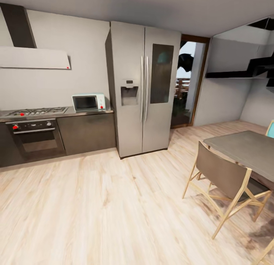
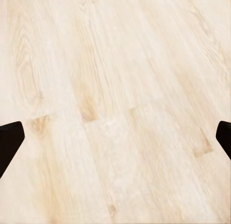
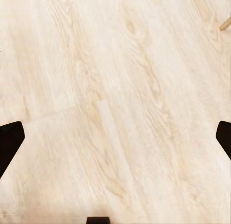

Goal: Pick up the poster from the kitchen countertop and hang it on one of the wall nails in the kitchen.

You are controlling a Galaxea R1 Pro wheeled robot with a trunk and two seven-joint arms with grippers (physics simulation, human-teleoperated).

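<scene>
Head view: kitchen wall ahead. Worktop (image 1: 87, 112) carries a gas hob (image 1: 36, 111) and a small microwave (image 1: 88, 102), with an oven (image 1: 35, 137) under the hob. Steel two-door fridge (image 1: 146, 90) stands just beside the worktop's end. Dining table (image 1: 247, 149) with a chair (image 1: 224, 181) sits on the pale wood floor (image 1: 95, 211).

Poster: not located in these views.

Left tool (image 2: 115, 142): released, fingertips wide apart over floor. Right tool (image 3: 115, 142): released, likewise over floor.

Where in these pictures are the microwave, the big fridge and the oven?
microwave (image 1: 88, 102): head view, on its dark door window.
fridge (image 1: 131, 116): head view, on its left door below the dispenser.
oven (image 1: 35, 140): head view, on its glass door.
</scene>
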